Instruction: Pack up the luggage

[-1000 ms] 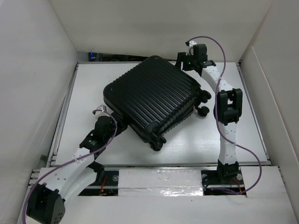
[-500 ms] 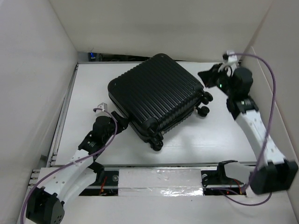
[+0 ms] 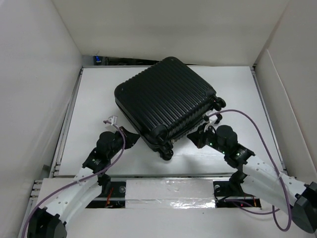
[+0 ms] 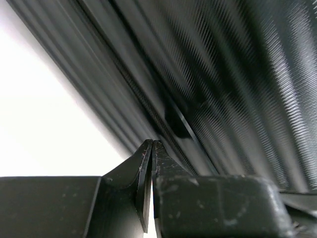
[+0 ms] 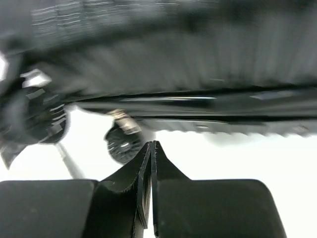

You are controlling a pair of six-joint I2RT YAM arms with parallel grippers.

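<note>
The one luggage [image 3: 166, 99] lies flat and closed near the middle of the white surface [image 3: 94, 104], a little toward the far side, with its broad ribbed shell facing up. It sits turned on a diagonal, one corner pointing at the arms' bases. The wheeled end faces the near right and the opposite end the far left, so the long axis runs slantwise between them. It is a black hard shell with close parallel ribs and rounded corners. Small black wheels [image 3: 167, 154] show at the near corner and again at the right corner.

There are two arms, one on either side of that near corner. The left gripper [image 3: 128, 138] is just beside the case's near-left side. In the left wrist view its [image 4: 151, 144] jaws are pressed together with nothing between them, aimed at the dark seam between the ribbed halves. The right gripper [image 3: 195, 136] is just beside the wheeled end. In the blurred right wrist view its [image 5: 151, 145] jaws also meet tip to tip, empty, with two wheels beyond them.
</note>
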